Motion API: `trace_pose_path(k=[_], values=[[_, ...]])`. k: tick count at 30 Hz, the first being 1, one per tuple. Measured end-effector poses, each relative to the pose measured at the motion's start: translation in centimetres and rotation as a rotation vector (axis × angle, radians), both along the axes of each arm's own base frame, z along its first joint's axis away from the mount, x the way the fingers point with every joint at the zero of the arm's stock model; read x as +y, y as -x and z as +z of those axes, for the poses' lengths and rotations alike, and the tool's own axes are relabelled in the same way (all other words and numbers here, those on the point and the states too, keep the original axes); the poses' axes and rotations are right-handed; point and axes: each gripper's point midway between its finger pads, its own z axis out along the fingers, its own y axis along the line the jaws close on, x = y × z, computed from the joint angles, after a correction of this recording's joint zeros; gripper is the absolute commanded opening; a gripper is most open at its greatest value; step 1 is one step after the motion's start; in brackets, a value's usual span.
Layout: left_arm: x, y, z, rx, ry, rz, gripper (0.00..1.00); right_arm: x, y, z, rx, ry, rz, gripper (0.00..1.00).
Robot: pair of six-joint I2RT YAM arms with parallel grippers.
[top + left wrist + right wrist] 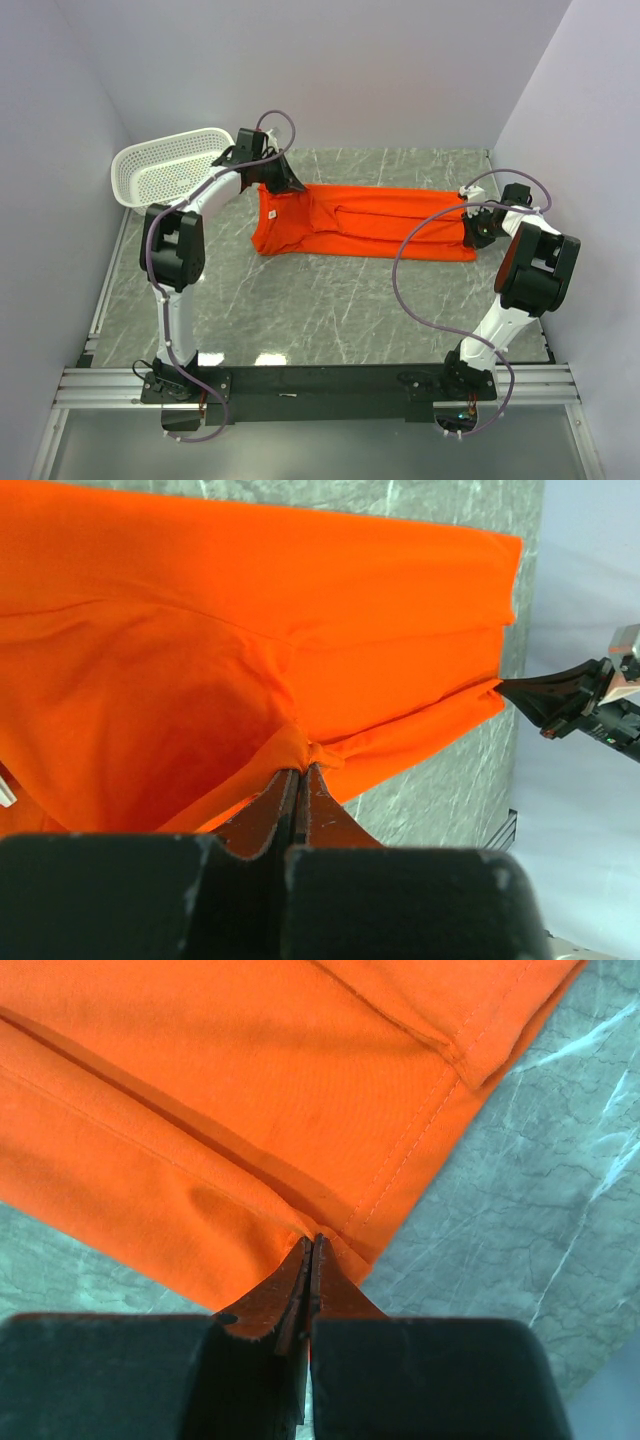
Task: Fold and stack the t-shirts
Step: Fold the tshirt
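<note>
The orange-red t-shirt (360, 222) lies stretched left to right across the far middle of the table, folded into a long band. Its small white neck label (272, 214) shows near the left end. My left gripper (276, 182) is shut on the shirt's left end; the left wrist view shows the cloth (250, 650) pinched at my fingertips (300, 772). My right gripper (470, 222) is shut on the shirt's right end; the right wrist view shows the hem (300, 1090) pinched between my fingertips (312, 1242). The right gripper also shows in the left wrist view (560, 695).
A white perforated plastic basket (165, 170) sits at the far left, tilted against the wall. Grey marble tabletop (330, 300) lies in front of the shirt. White walls enclose the table on three sides.
</note>
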Motion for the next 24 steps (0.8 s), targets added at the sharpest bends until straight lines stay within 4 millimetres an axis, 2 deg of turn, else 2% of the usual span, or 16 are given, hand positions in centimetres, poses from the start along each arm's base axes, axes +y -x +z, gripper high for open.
trace_pose_path(k=[5,16,24], values=[[0.2,0.2,-0.6,0.024,-0.007,-0.003,0.00,0.0,0.0,0.0,0.000,-0.001,-0.003,0.00],[-0.1,-0.9,0.6,-0.014,0.006,-0.026,0.01,-0.1,-0.4,0.4,-0.010,0.001,-0.006,0.00],[-0.3,-1.7,-1.2,0.012,-0.002,-0.047,0.01,-0.1,-0.4,0.2,-0.006,0.000,-0.006,0.00]])
